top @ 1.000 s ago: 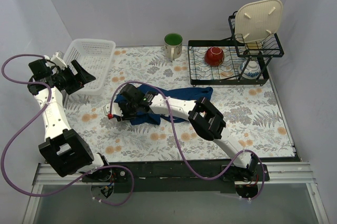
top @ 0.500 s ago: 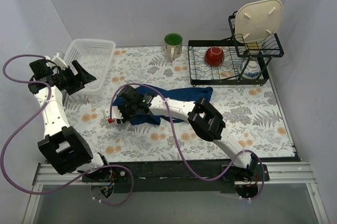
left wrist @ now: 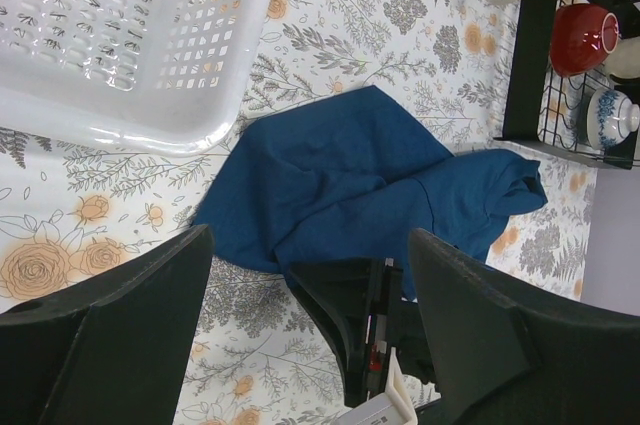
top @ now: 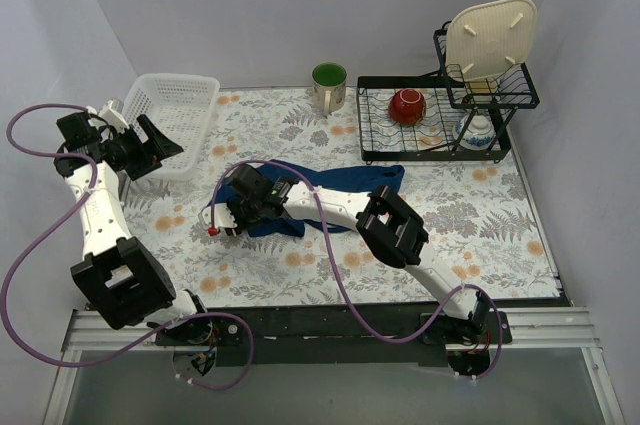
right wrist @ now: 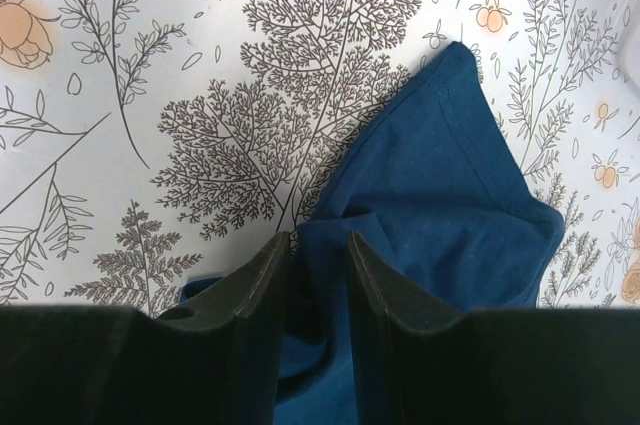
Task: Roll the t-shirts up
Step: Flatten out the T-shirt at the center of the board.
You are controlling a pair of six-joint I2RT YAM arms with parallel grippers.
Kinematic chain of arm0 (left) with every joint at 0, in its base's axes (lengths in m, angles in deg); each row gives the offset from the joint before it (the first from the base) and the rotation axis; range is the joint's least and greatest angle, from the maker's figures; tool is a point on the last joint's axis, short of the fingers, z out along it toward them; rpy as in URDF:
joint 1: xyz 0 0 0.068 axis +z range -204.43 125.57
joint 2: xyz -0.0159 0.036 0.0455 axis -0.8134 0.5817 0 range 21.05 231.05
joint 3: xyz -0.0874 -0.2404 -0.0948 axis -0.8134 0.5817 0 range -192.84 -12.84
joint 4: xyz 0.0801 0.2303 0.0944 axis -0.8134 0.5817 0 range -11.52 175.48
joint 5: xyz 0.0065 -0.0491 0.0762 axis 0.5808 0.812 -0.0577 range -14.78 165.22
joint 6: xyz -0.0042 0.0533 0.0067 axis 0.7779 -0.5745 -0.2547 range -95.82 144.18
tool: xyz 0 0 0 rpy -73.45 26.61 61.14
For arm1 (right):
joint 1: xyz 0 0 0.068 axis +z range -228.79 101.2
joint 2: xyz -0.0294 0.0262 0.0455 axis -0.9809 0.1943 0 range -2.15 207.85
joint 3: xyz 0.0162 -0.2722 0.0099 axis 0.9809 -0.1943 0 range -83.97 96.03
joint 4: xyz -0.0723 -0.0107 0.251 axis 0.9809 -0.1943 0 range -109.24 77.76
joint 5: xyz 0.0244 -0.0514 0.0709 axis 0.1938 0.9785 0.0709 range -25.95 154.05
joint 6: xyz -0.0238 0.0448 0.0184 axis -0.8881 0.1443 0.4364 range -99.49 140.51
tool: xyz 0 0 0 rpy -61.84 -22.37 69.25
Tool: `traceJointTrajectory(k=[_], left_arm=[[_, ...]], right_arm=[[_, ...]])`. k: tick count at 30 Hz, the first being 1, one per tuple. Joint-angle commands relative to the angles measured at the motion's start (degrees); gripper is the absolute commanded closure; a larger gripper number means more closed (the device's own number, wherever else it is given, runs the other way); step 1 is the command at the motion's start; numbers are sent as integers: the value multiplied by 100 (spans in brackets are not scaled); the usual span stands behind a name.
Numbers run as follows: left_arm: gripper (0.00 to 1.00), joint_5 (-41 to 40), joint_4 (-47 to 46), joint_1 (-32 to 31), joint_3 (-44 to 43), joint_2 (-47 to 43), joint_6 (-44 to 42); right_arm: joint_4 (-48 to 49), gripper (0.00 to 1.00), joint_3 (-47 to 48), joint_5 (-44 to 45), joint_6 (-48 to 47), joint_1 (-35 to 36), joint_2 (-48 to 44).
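The dark navy t-shirt (top: 386, 178) lies crumpled on the flowered table (top: 480, 225), mid-table, and my right arm crosses over it. In the left wrist view the t-shirt (left wrist: 350, 180) spreads below the basket. My right gripper (top: 232, 213) is low at the cloth's left edge. In the right wrist view its jaws (right wrist: 318, 241) stand narrowly apart, closing on a raised fold of the t-shirt (right wrist: 450, 205). My left gripper (top: 160, 145) hangs high at the left, beside the basket, wide open (left wrist: 310, 245) and holding nothing.
A white plastic basket (top: 175, 110) stands at the back left. At the back are a green mug (top: 329, 85) and a black dish rack (top: 440, 140). The rack holds a red bowl (top: 407, 105), a small patterned bowl (top: 476, 132) and a cream board (top: 490, 37).
My right gripper's jaws have drawn a little closer together on the cloth fold and shifted slightly. The left arm has hardly moved.
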Motion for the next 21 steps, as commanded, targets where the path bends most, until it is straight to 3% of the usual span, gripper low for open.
traceJointTrajectory(k=[1, 11, 15, 21], left_arm=[[22, 143, -56, 35, 19, 37, -78], [22, 143, -82, 43, 19, 72, -61], [22, 143, -82, 35, 10, 72, -70], [22, 178, -91, 35, -130, 89, -114]], right_arm=[[76, 64, -24, 85, -111, 26, -125], [191, 79, 73, 217, -14, 26, -46], [182, 96, 195, 129, 258, -26, -37], [-283, 99, 1293, 23, 1329, -254, -98]])
